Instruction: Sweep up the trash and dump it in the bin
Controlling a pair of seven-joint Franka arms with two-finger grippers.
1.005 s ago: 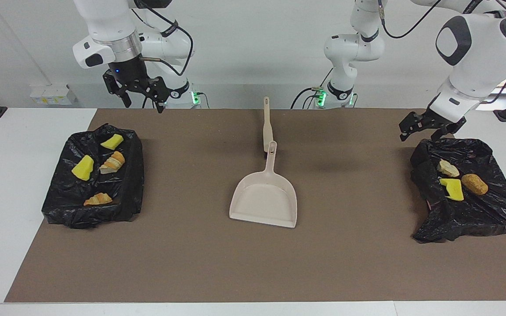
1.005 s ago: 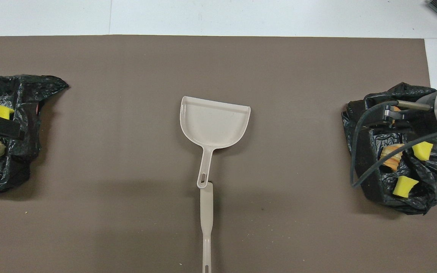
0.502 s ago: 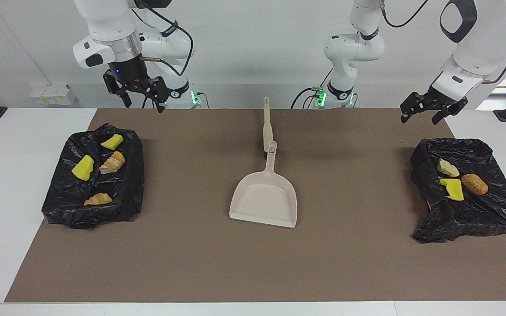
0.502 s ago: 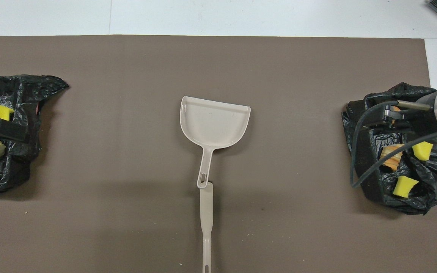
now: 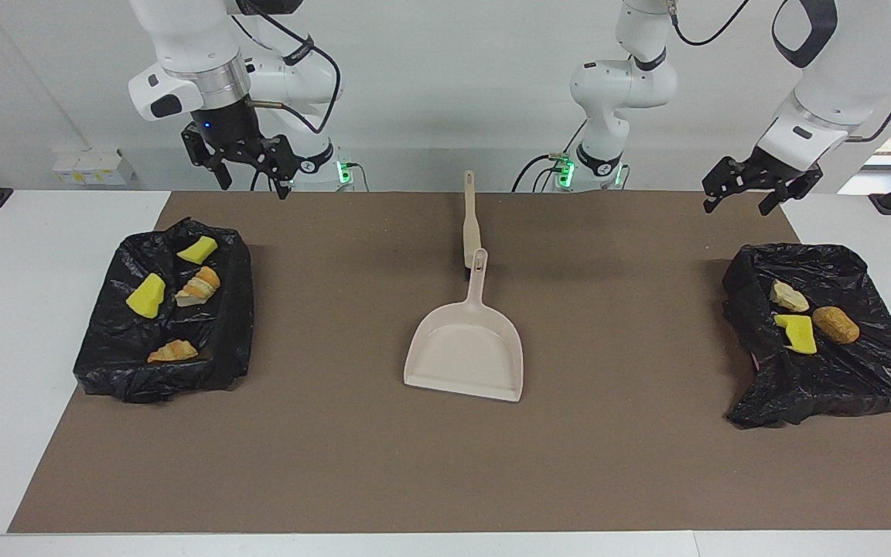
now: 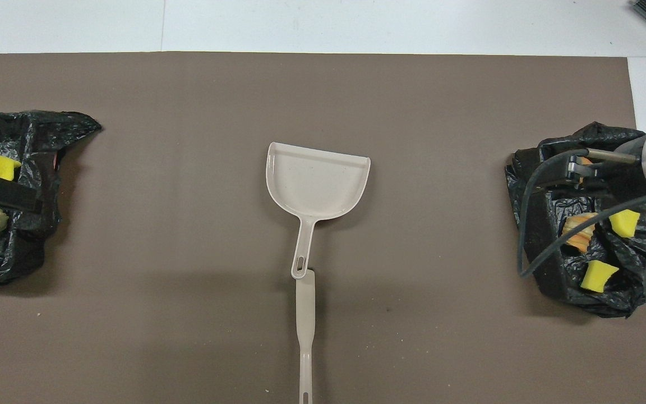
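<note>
Both fingers spread wide, holding nothing

glossy crinkled black plastic bags

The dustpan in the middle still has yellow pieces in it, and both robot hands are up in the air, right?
Not quite. The dustpan is empty, as the facing view shows; the yellow pieces lie on the black bags. The left gripper and right gripper are up.

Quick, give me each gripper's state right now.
Left gripper: open, empty, raised above the table near the black bag at its end.
Right gripper: open, empty, raised above the table's edge.
</note>
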